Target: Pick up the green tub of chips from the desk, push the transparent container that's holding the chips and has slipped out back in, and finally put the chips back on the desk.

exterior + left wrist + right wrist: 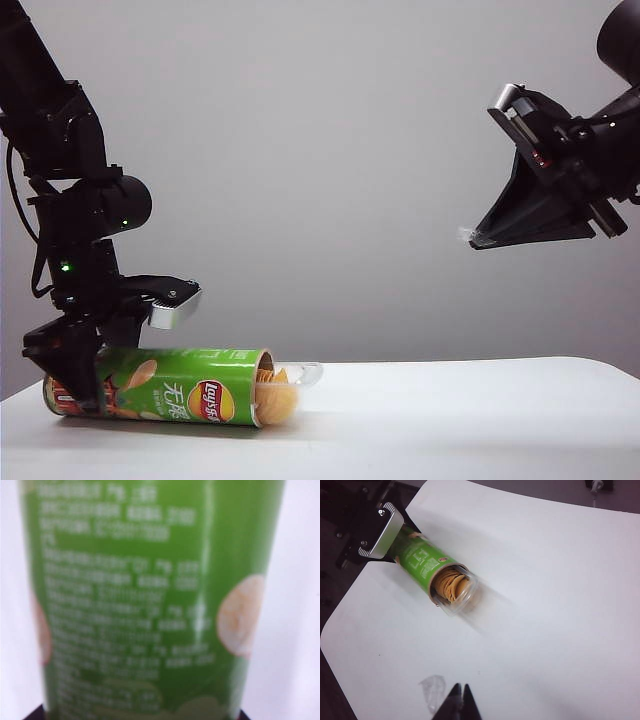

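The green tub of chips (pixel 190 398) lies on its side at the left of the white desk (pixel 480 420), open mouth facing right. The transparent container (pixel 300 378) juts a short way out of that mouth, with the chips (pixel 275 395) stacked inside. My left gripper (pixel 85 395) straddles the tub near its closed left end. In the left wrist view the tub (pixel 150 600) fills the picture, and the left gripper (pixel 142 715) shows only as dark finger corners flush against both sides. My right gripper (pixel 475 238) hangs shut and empty, high at the right. The right wrist view shows it (pixel 461 692) far from the tub (pixel 422 560), container (pixel 457 597) and chips (pixel 452 586).
The left arm's silver wrist camera block (pixel 175 308) hangs just above the tub. A small translucent scrap (pixel 432 690) shows beside the right fingertips. The desk (pixel 545 605) has a rounded edge, with dark floor beyond it. A plain grey wall stands behind.
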Controlling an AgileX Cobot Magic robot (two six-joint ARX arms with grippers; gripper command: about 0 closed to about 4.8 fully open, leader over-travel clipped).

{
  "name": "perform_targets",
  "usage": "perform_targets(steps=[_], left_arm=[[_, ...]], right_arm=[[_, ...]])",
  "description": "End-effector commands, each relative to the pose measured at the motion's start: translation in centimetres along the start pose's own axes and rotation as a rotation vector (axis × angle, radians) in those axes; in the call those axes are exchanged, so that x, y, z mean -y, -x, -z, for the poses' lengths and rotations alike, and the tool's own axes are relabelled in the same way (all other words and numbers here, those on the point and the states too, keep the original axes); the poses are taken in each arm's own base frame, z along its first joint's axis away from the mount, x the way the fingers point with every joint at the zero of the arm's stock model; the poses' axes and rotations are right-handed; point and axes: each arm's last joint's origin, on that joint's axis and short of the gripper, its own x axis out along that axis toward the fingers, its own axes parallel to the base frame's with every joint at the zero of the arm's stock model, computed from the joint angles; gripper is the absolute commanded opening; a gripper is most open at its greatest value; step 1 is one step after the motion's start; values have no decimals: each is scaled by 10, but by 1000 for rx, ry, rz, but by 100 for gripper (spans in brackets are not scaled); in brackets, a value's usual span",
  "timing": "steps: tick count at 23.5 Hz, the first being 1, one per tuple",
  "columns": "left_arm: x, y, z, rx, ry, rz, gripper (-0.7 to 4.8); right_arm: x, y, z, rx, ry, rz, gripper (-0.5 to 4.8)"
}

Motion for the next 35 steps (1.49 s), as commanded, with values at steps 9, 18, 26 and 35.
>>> perform_targets(steps=[9,18,26,35], left_arm=[[1,58,-68,73,-24,-166,331],[11,134,-81,278,23,-307,331],[23,145,-87,325,27,-249,331],[28,143,-100,349,18,-221,331]], right_arm=[[15,23,-26,145,-180,-115,176],[39,51,-25,182,-263,-204,176],[28,48,-34,186,-253,-360,176],[27,49,-37,187,-284,-390,176]])
